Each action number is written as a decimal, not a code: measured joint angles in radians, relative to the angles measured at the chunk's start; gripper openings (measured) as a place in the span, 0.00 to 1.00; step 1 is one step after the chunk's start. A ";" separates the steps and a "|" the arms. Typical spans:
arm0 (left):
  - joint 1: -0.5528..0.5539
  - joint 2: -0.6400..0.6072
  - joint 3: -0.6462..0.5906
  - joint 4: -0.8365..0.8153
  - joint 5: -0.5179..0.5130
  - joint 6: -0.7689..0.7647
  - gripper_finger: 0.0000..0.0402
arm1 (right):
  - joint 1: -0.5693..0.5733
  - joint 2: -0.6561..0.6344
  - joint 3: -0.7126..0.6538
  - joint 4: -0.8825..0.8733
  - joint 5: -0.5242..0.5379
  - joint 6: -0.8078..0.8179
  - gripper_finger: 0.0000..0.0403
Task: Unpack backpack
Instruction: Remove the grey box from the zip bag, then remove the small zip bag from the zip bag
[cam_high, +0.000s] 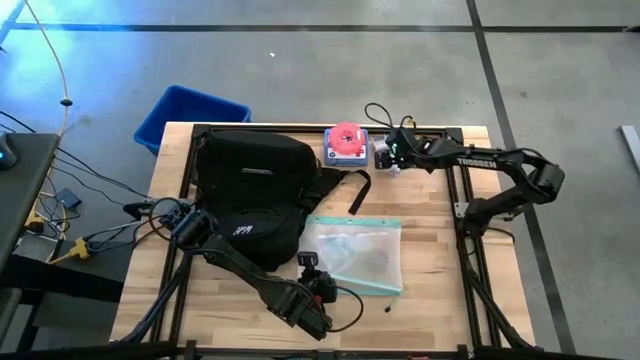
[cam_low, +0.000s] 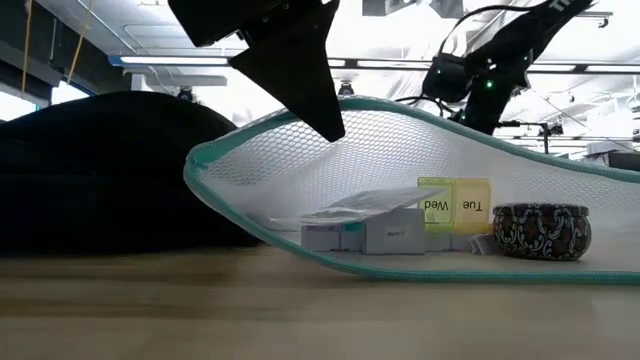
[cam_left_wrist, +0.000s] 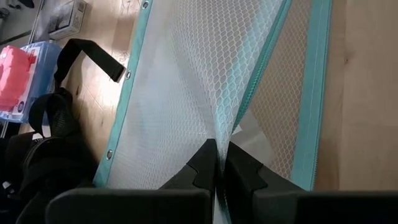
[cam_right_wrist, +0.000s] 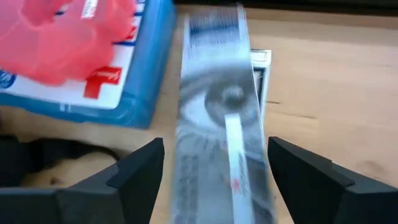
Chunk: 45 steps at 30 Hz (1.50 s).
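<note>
I see a matt black fabric backpack (cam_high: 255, 185) on the pale wood table (cam_high: 440, 300). Mesh pouch (cam_high: 355, 255) (teal-edged) looks translucent plastic.

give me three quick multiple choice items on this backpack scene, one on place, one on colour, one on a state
1. Where does the blue bin stand?
A. on the backpack
B. off the table's far left corner
C. inside the mesh pouch

2. What colour is the trim of the mesh pouch?
A. teal
B. orange
C. black

3. How do the left gripper's jaws stand?
A. wide open above the backpack
B. shut on the mesh pouch
C. shut on a strap

Answers:
1 B, the high view shows the bin on the floor beyond the table, by the black backpack.
2 A, teal edging shows in three views.
3 B, the left wrist view shows the jaws pinching the mesh.
</note>
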 joint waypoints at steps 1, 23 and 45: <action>0.000 0.000 0.000 0.000 0.000 -0.002 0.00 | 0.003 0.000 0.000 0.001 0.000 0.000 0.67; -0.007 0.000 -0.001 0.022 -0.033 -0.031 0.00 | 1.215 -0.065 0.097 -0.022 0.243 0.115 0.67; 0.018 0.000 -0.001 0.243 0.047 0.109 0.00 | 1.378 0.619 0.598 -0.078 0.457 -0.148 0.64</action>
